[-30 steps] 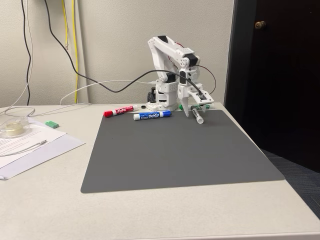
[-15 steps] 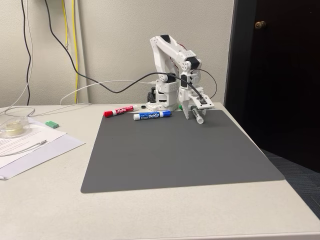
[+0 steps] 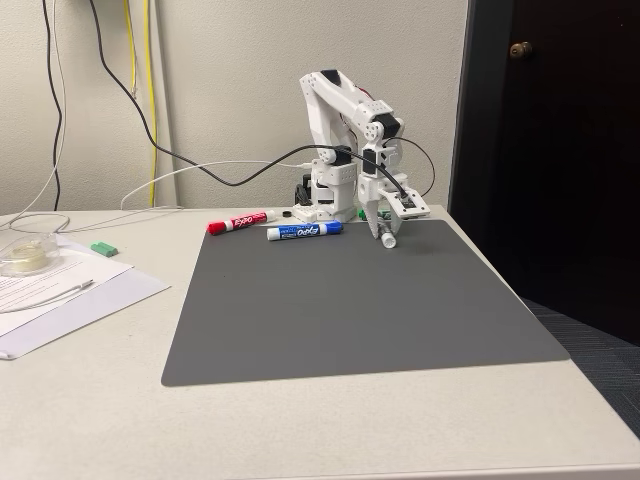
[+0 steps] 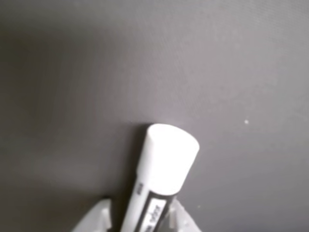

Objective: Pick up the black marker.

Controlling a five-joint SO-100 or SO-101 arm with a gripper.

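The black marker (image 3: pixel 388 240) lies at the back right of the dark grey mat (image 3: pixel 350 300), with only its white end showing below the fingers. My gripper (image 3: pixel 385 232) points down over it, jaws closed in around the barrel. In the wrist view the marker (image 4: pixel 166 154) runs up from the bottom edge, its white end resting on the mat and its black label lower down. It lies between two white fingertips (image 4: pixel 94 217), the right one touching the barrel and the left one a sliver away.
A blue-labelled marker (image 3: pixel 305 231) and a red marker (image 3: pixel 238 221) lie along the mat's back edge, left of the gripper. A bit of green (image 3: pixel 361 213) shows behind the arm. Papers (image 3: pixel 60 285) and a small dish (image 3: pixel 25 257) sit at the left. The table edge is close on the right.
The gripper came down over the black marker and closed in on it. The marker's white end swung a little toward the left and front.
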